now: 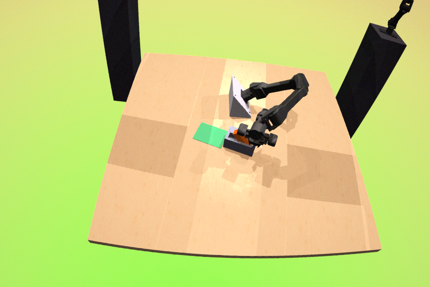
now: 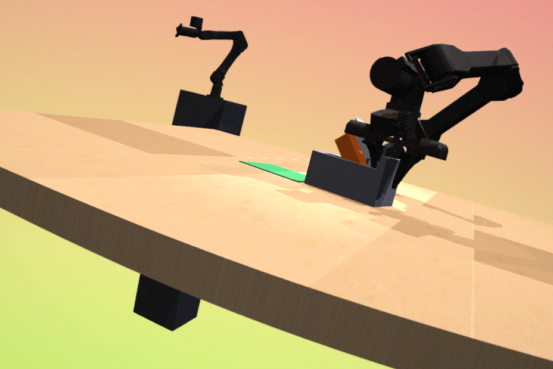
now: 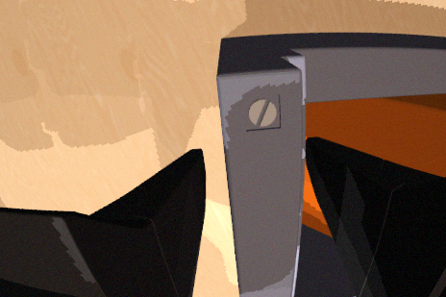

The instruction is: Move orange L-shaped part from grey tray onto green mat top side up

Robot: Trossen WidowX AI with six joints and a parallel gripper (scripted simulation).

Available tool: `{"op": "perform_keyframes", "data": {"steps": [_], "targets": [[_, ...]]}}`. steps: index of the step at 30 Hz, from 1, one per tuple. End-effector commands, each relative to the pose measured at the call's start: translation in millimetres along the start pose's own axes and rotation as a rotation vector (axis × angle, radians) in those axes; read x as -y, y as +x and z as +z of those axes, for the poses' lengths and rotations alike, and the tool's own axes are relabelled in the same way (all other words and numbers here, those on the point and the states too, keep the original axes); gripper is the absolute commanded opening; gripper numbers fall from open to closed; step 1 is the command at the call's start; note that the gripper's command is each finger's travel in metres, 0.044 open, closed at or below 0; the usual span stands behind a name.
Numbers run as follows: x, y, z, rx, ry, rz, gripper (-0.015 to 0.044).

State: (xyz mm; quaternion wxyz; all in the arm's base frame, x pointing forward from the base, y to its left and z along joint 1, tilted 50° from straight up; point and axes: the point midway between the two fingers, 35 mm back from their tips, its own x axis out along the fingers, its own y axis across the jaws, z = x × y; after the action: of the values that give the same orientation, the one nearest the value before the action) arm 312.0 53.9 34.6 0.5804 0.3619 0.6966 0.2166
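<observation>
The orange part (image 1: pixel 240 137) (image 2: pixel 350 149) (image 3: pixel 365 126) is tipped steeply in the grey tray (image 1: pixel 237 147) (image 2: pixel 341 179) (image 3: pixel 266 179). Its end nearer the green mat (image 1: pixel 207 134) (image 2: pixel 279 170) stands high above the rim; its L-shaped end is down in the tray, mostly hidden. My gripper (image 2: pixel 385 176) (image 3: pixel 256 156) is partly open and holds nothing. It straddles the tray's end wall: one finger is inside over the L-shaped end, the other outside. Contact with the part is hidden. In the top view the hand covers the fingertips.
The arm's wedge-shaped base (image 1: pixel 239 105) stands behind the tray. The mat lies flat at the tray's far end from my fingers. Two dark pedestals (image 1: pixel 119 40) (image 1: pixel 371 75) with small arms stand beyond the wooden table (image 1: pixel 222 221) (image 2: pixel 223 230).
</observation>
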Motion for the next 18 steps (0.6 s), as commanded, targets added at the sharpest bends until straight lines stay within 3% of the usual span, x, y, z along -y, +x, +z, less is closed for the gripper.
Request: {"op": "perform_keyframes", "data": {"steps": [1, 18], "targets": [[0.8, 1.8, -1.8, -0.004, 0.007, 0.001, 0.0180], [-9.5, -9.9, -1.3, -0.003, 0.006, 0.001, 0.0180]]}}
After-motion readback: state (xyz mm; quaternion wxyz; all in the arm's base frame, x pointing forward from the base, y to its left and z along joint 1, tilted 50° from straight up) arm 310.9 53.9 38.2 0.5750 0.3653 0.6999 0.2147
